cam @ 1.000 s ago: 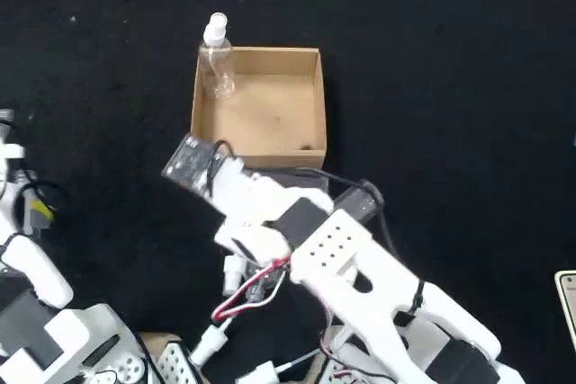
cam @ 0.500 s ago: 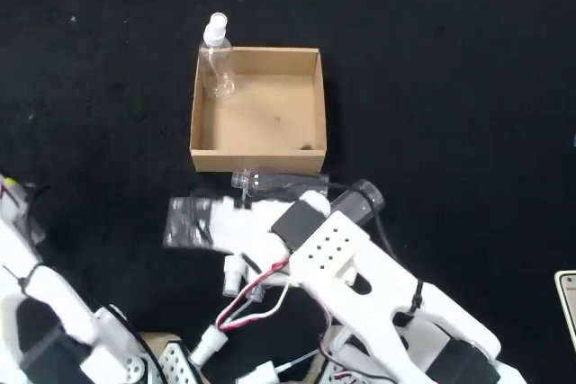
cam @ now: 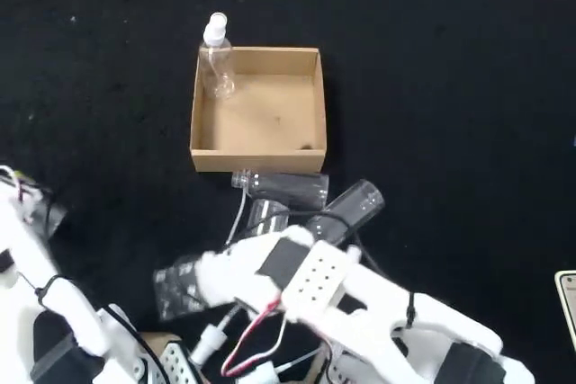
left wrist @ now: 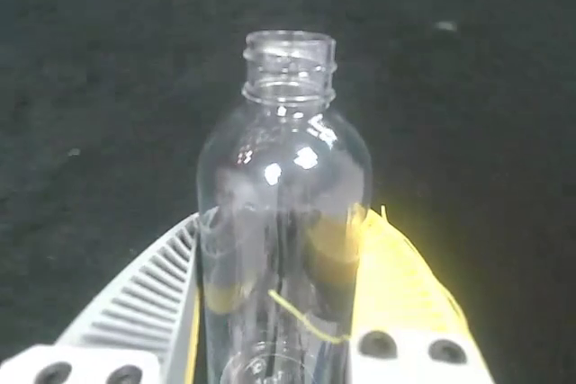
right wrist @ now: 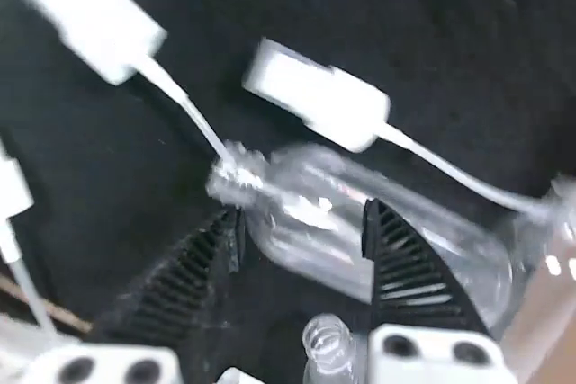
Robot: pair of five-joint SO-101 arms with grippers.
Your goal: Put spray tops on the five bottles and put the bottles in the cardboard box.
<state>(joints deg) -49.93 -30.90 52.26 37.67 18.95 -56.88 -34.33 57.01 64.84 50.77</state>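
— What has your left gripper [left wrist: 281, 222] got?
— It grips a clear bottle [left wrist: 283, 150] with a bare neck, one finger on each side
— And your right gripper [right wrist: 301, 222]?
— Its fingers are part open, with a lying bottle [right wrist: 324, 213] beneath their tips. I cannot tell if they touch it
— Where is the cardboard box [cam: 259, 161]?
— Upper middle of the high view, with one topped bottle [cam: 216, 60] in its upper left corner and two bare bottles [cam: 286, 188] just below it

Five clear bottles [cam: 286, 188], one cardboard box [cam: 256, 161]
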